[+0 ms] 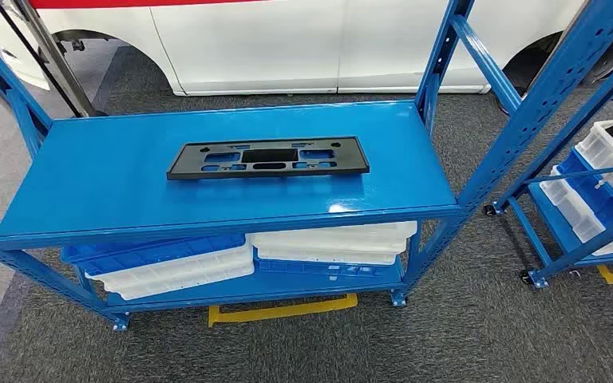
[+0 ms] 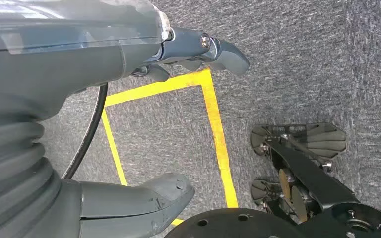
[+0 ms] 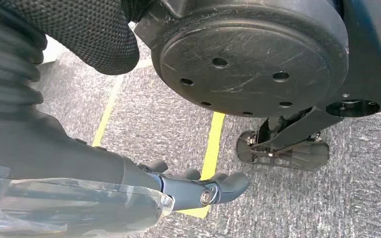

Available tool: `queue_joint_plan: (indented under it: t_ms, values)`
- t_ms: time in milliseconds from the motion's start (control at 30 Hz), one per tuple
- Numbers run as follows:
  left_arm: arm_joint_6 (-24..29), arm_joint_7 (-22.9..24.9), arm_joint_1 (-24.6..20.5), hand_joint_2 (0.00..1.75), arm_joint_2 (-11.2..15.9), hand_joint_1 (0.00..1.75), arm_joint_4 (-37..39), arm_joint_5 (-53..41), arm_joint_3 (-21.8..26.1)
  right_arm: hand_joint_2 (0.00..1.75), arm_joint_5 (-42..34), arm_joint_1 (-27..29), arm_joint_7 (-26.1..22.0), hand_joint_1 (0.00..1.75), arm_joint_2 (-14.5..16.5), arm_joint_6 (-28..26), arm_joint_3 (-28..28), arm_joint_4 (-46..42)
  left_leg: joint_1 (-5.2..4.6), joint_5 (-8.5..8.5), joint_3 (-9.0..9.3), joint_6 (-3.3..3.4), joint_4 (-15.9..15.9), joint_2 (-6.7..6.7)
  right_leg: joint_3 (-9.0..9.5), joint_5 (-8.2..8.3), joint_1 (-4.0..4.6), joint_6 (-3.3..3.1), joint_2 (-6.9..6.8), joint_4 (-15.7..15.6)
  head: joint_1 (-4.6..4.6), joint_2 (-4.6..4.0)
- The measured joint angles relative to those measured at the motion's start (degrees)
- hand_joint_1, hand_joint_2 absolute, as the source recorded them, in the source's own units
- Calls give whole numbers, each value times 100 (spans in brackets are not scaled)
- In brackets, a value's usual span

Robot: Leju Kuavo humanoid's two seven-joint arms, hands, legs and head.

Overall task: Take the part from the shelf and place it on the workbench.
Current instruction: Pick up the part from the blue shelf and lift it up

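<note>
A flat black plastic part with several cut-outs lies lengthwise near the middle of the blue shelf top in the head view. My left hand hangs beside my body over the grey carpet, thumb and fingers apart, holding nothing. My right hand also hangs low over the carpet, fingers loosely extended and empty. Both hands are far from the part.
Stacked white and blue trays sit on the rack's lower level. A second blue rack with white bins stands at the right. A white car body is behind. Yellow floor tape marks the carpet.
</note>
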Motion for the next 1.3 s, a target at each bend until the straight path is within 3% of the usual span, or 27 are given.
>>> queue_joint_plan:
  t_ms: [700,1300]
  values:
    - [4,2,-16,175,-2,0,0,-33,29,175,87,-20,0,0,12,6,-65,13,0,0,0,0,0,0,0,0,0,0,0,0,0,0]
    - [240,197,-460,175,-265,0,308,-1195,983,175,2717,-478,-119,0,315,397,-1979,523,0,0,0,0,2,-1,1,1,3,0,1,0,0,0]
